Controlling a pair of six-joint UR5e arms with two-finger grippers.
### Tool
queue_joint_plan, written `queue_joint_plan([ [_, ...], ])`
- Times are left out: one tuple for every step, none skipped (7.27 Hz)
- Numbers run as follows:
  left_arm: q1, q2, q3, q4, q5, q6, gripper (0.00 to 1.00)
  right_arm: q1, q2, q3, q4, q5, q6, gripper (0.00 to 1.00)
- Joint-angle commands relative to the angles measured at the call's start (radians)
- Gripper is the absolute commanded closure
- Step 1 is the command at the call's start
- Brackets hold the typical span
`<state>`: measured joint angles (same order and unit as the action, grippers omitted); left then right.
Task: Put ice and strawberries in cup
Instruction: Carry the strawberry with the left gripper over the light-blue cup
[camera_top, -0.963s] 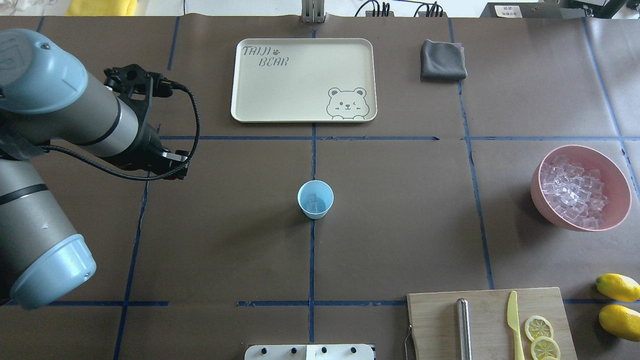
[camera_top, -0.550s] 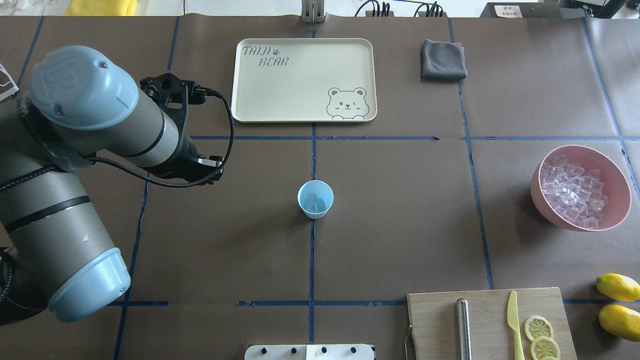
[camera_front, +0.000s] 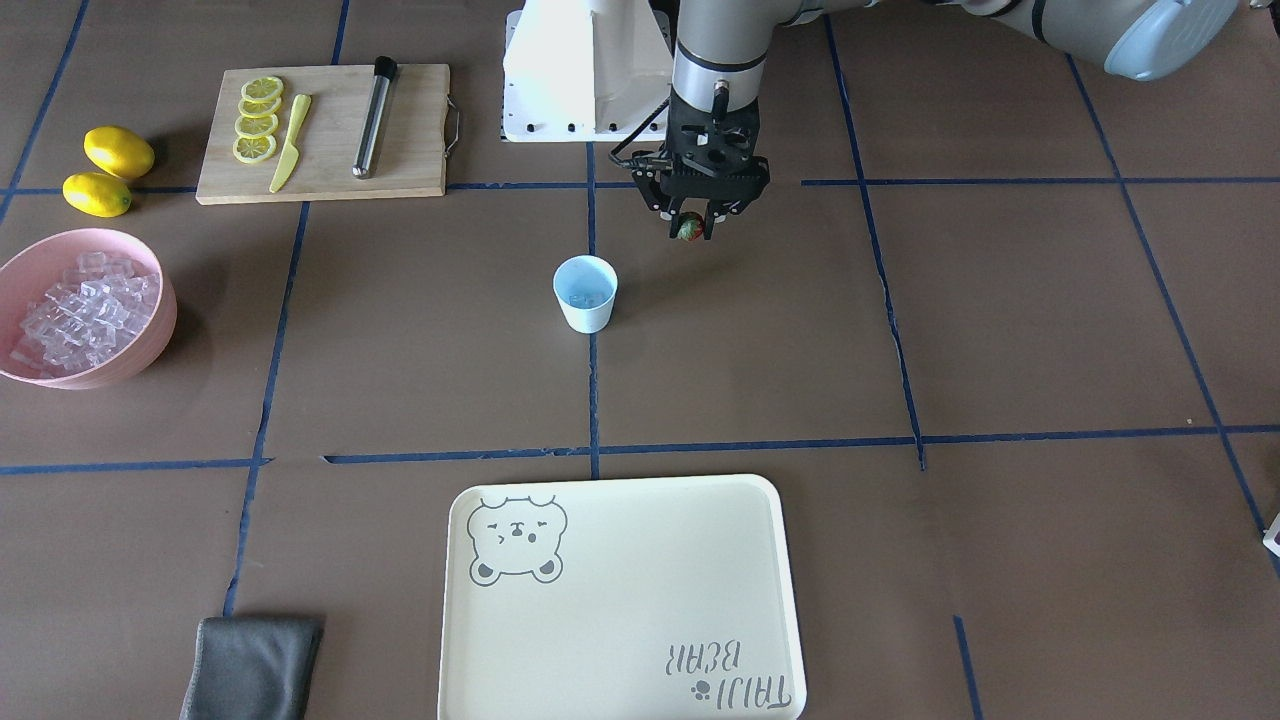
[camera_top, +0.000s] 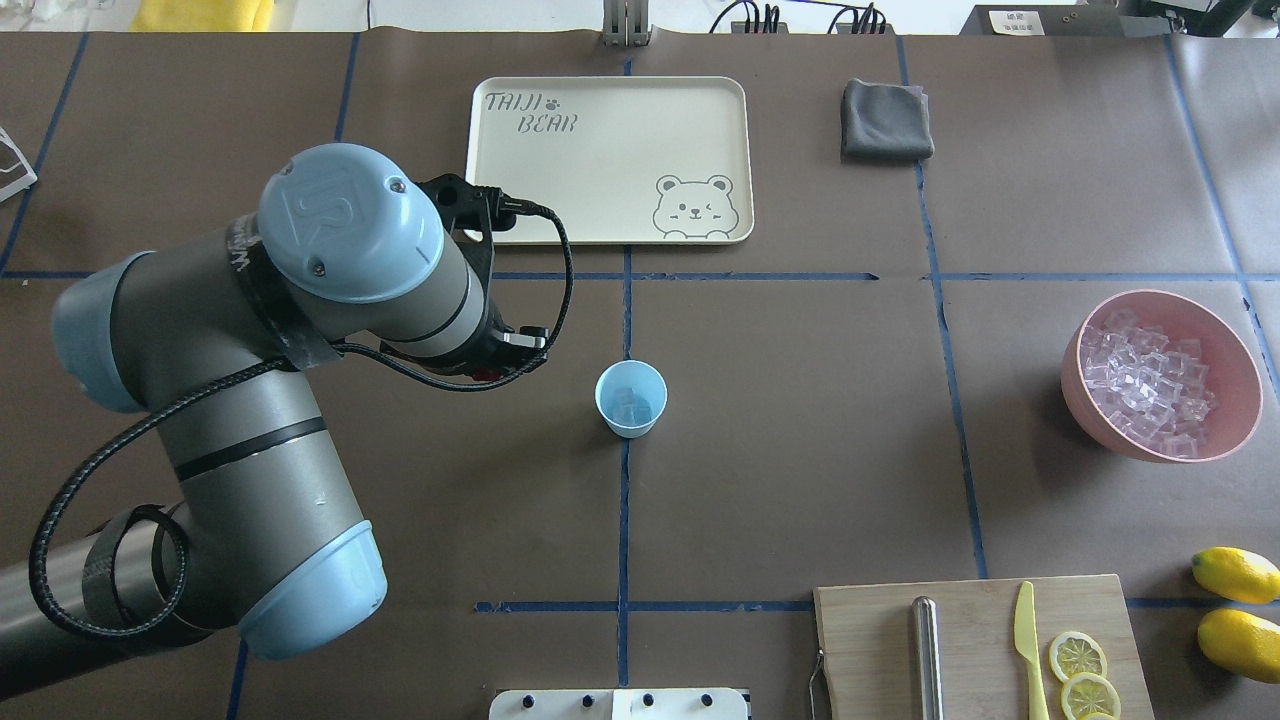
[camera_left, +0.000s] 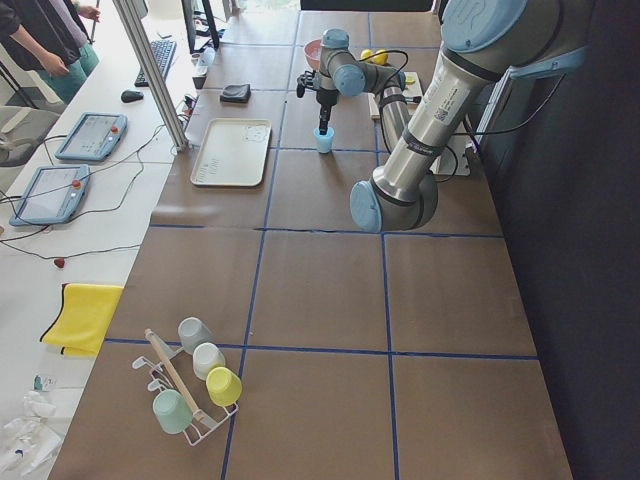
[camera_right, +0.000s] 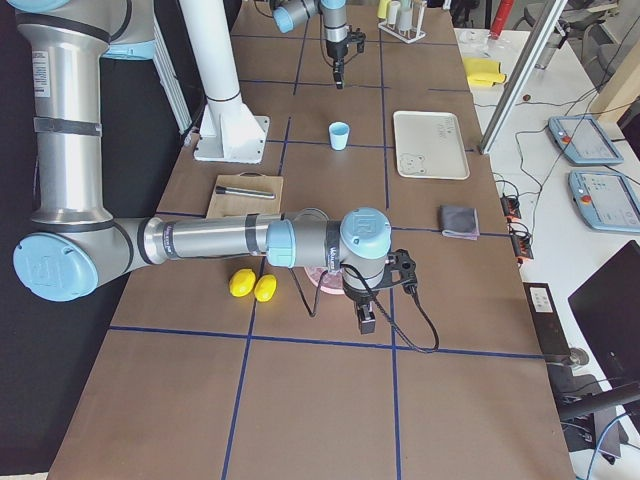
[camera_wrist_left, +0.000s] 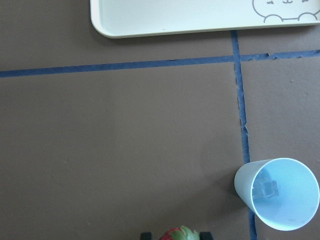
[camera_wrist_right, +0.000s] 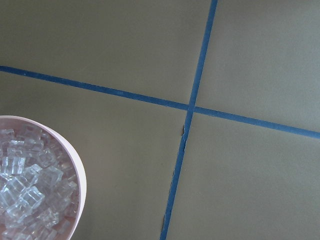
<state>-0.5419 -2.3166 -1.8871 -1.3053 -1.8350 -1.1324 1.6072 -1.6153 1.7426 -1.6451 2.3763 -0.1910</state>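
Observation:
The pale blue cup (camera_front: 585, 292) stands upright at the table's middle, and it also shows from overhead (camera_top: 631, 398). A few ice cubes (camera_wrist_left: 270, 188) lie in its bottom. My left gripper (camera_front: 691, 233) is shut on the small red strawberry (camera_front: 688, 228) and hangs above the table, beside the cup and apart from it. The strawberry (camera_wrist_left: 178, 234) shows at the bottom edge of the left wrist view, with the cup (camera_wrist_left: 277, 194) to its right. My right gripper (camera_right: 367, 322) hangs beside the pink bowl of ice (camera_top: 1160, 375); I cannot tell if it is open.
A cream bear tray (camera_top: 607, 160) and a grey cloth (camera_top: 885, 120) lie on the far side. A wooden board (camera_top: 975, 645) holds a yellow knife, lemon slices and a metal rod. Two lemons (camera_top: 1238, 605) lie beside it.
My left arm has swung to the right, from the table's left side to just left of the cup. The cup and bowl have not moved.

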Motion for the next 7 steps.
queue_joint_plan([
  [0.014, -0.088, 0.104, -0.002, 0.0, -0.033, 1.0, 0.0, 0.0, 0.0, 0.001, 0.003, 0.002, 0.0],
  [0.02, -0.139, 0.155, -0.002, 0.003, -0.053, 1.0, -0.001, 0.0, -0.002, 0.001, 0.003, 0.002, 0.0],
  [0.02, -0.183, 0.208, -0.003, 0.003, -0.075, 1.0, 0.0, 0.0, -0.002, 0.001, 0.004, 0.002, 0.0],
  [0.042, -0.191, 0.218, -0.005, 0.003, -0.084, 0.99, -0.001, 0.0, -0.002, 0.001, 0.004, 0.002, 0.0],
  [0.049, -0.191, 0.218, -0.005, 0.005, -0.084, 0.94, -0.001, 0.0, -0.002, 0.001, 0.004, 0.002, 0.0],
  [0.049, -0.191, 0.218, -0.005, 0.003, -0.084, 0.87, -0.001, 0.0, -0.002, 0.001, 0.004, 0.002, 0.0],
  [0.049, -0.198, 0.221, -0.006, 0.003, -0.09, 0.54, -0.001, -0.003, -0.002, 0.001, 0.004, 0.002, 0.0],
])
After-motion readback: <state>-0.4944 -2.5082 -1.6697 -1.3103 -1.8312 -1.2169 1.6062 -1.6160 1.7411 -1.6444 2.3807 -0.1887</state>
